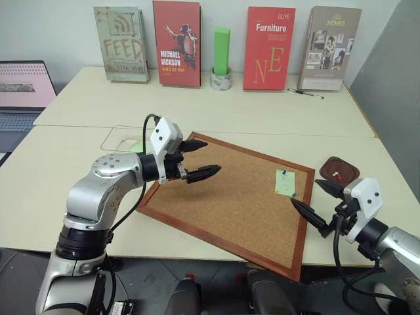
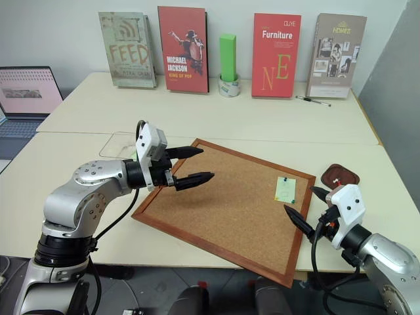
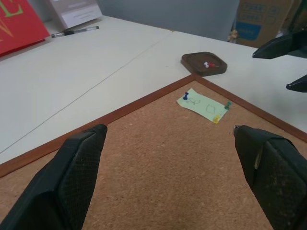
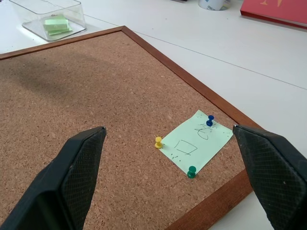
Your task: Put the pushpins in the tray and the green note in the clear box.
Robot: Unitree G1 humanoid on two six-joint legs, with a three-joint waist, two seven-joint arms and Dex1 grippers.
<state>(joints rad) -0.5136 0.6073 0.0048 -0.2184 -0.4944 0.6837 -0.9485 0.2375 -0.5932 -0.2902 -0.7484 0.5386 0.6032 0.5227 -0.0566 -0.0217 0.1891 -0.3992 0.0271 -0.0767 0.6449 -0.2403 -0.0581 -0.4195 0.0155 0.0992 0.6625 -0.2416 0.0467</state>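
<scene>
So green note (image 4: pixel 195 142) is pinned flat on the corkboard (image 1: pixel 223 203) near its right edge w/ three pushpins: blue (image 4: pixel 210 120), yellow (image 4: pixel 158 142), green (image 4: pixel 192 172). Tray (image 1: pixel 339 171) sits just beyond on tabletop, already has a red pin in it. Clear box (image 4: pixel 48 17) off board's far left corner. Pins tiny, hard, slick — pinch by head, pull straight. Note thin, floppy, take an edge once free. Left gripper (image 1: pixel 197 159) hovers over board, jaws wide, empty. Right gripper (image 1: pixel 318 202) by board's right edge, wide open, empty.
</scene>
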